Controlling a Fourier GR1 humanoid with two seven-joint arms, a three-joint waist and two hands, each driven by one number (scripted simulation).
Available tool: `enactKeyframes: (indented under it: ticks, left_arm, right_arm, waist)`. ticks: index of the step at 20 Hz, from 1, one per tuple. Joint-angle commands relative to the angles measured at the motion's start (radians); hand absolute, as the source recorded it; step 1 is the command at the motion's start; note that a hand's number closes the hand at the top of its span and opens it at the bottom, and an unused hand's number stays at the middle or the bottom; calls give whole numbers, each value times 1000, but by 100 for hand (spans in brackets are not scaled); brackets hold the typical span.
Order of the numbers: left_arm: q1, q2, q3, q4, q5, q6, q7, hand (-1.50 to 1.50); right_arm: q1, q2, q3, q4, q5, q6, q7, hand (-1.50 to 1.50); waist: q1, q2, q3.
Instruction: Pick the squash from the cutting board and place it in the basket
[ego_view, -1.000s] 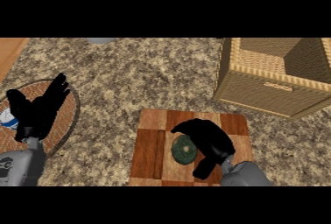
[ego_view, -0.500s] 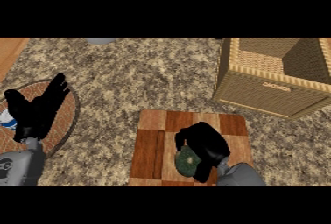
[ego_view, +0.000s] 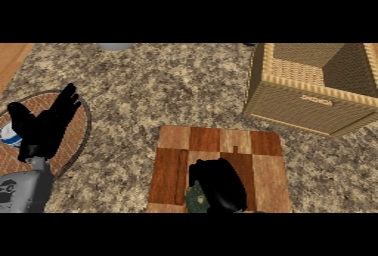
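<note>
At the kitchen worktop (ego_view: 140, 85), the right robot hand (ego_view: 220, 185) is curled down over the squash (ego_view: 195, 197), its black fingers wrapped round it so that only part of the dark green rind shows at the hand's left side. The squash sits low over the near end of the wooden cutting board (ego_view: 266, 165); whether it rests on the wood or is just off it cannot be told from here.

The wicker basket (ego_view: 295, 107) stands well beyond this hand and off to its right, apart from the board, with its open mouth upward and its tall woven wall turned toward the hand. Between hand and basket lie only the far end of the board and a strip of speckled stone.

Far to the left, the left robot hand (ego_view: 44, 127) rests open, fingers straight and pointing away, over a round brick-patterned mat (ego_view: 72, 150). A small blue-and-white object (ego_view: 7, 136) peeks out just to its left. A grey object (ego_view: 114, 46) sits at the far edge of the worktop, cut off by the view.
</note>
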Motion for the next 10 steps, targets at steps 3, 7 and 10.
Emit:
enactKeyframes:
  ticks: [3,7,10]
  left_arm:
    - [7,17,9,19,8,-26,-14,0]
    - [6,18,13,6,14,-28,-14,0]
    - [-20,13,15,34,-5,-4,-20,0]
  right_arm:
    - [72,41,211,-98,-169,-268,252,150]
    - [43,42,264,-222,-223,-484,194,150]
    - [-58,42,343,-287,-124,-572,284,150]
  waist:
    - [11,12,12]
    - [10,10,13]
    - [-3,9,11]
